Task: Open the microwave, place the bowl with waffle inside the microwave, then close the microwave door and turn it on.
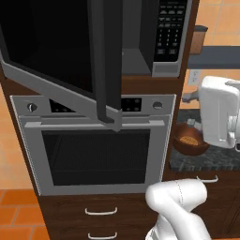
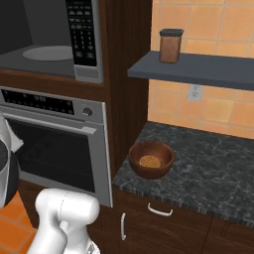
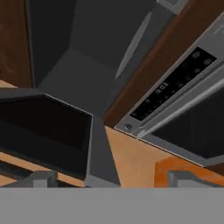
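Gripper (image 3: pixel 109 178) fingers spread wide, holding nothing. Microwave door (image 1: pixel 61 56) swung open at 10 o'clock. Bowl (image 2: pixel 151 158) with waffle (image 2: pixel 149 161) on counter (image 2: pixel 213 168), 4 o'clock of microwave (image 2: pixel 49 39).

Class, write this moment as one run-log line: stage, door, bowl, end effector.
stage: door opened, bowl not yet fetched | microwave door: swung open | bowl with waffle: on counter | end effector: open, empty
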